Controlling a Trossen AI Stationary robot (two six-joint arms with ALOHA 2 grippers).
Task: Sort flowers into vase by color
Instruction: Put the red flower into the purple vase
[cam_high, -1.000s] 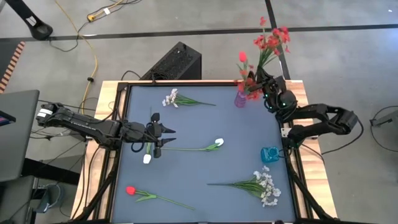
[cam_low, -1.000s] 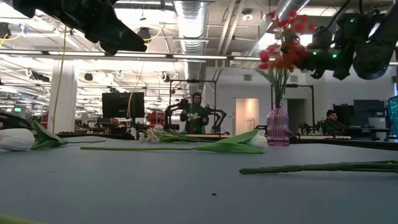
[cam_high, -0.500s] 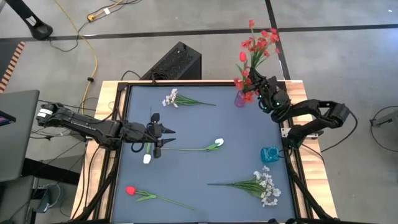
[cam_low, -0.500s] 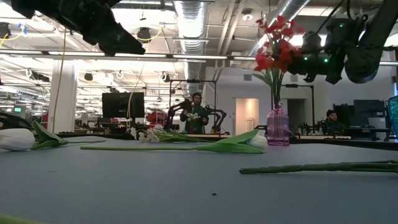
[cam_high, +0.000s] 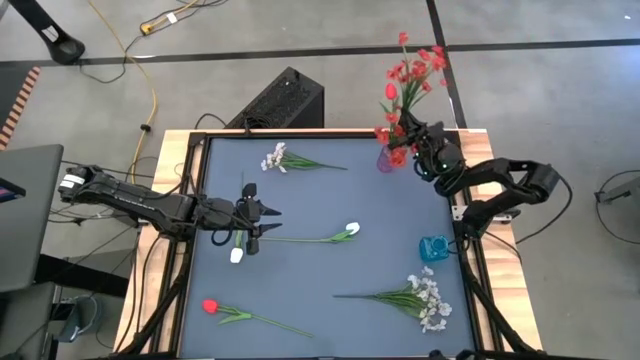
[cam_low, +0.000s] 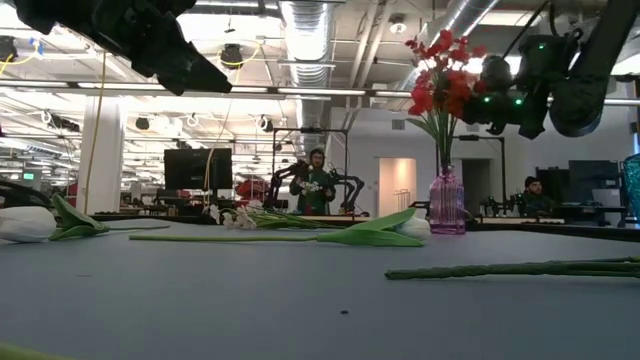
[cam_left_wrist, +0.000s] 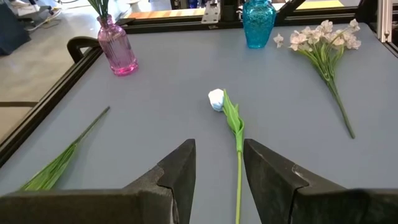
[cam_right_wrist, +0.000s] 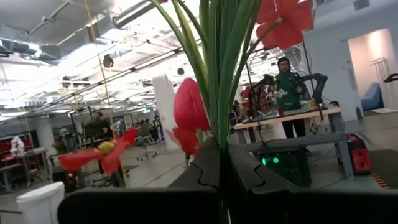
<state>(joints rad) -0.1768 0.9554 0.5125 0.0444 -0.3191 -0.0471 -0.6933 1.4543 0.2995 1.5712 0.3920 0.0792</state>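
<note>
A bunch of red flowers (cam_high: 412, 72) stands with its stems in the pink vase (cam_high: 385, 158) at the table's far right. My right gripper (cam_high: 418, 150) is shut on that bunch, just right of the vase; the low view shows it beside the red heads (cam_low: 440, 80). My left gripper (cam_high: 252, 215) hovers open over the left half of the table, above the stem of a white tulip (cam_high: 351, 229) that lies flat. In the left wrist view that tulip (cam_left_wrist: 216, 99) lies ahead of the open fingers. My right gripper pinches the green stems (cam_right_wrist: 217, 93) of the red bunch between its two shut fingers (cam_right_wrist: 205, 168), high up near the blossoms. It comes about level from the table's right side, across the stems. The bunch stands nearly upright, its lower stems inside the pink vase's neck (cam_low: 445, 175).
Lying flat on the mat: a white spray (cam_high: 275, 158) at the far side, a second white tulip (cam_high: 236, 256) under the left arm, a red tulip (cam_high: 210, 306) near left, a white spray (cam_high: 430, 300) near right. A blue vase (cam_high: 434, 248) stands at the right edge.
My right gripper has moved toward the table's left and far edge, staying shut on the red bunch. The bunch has swung from leaning right to standing more upright over the pink vase. My left arm has kept still.
</note>
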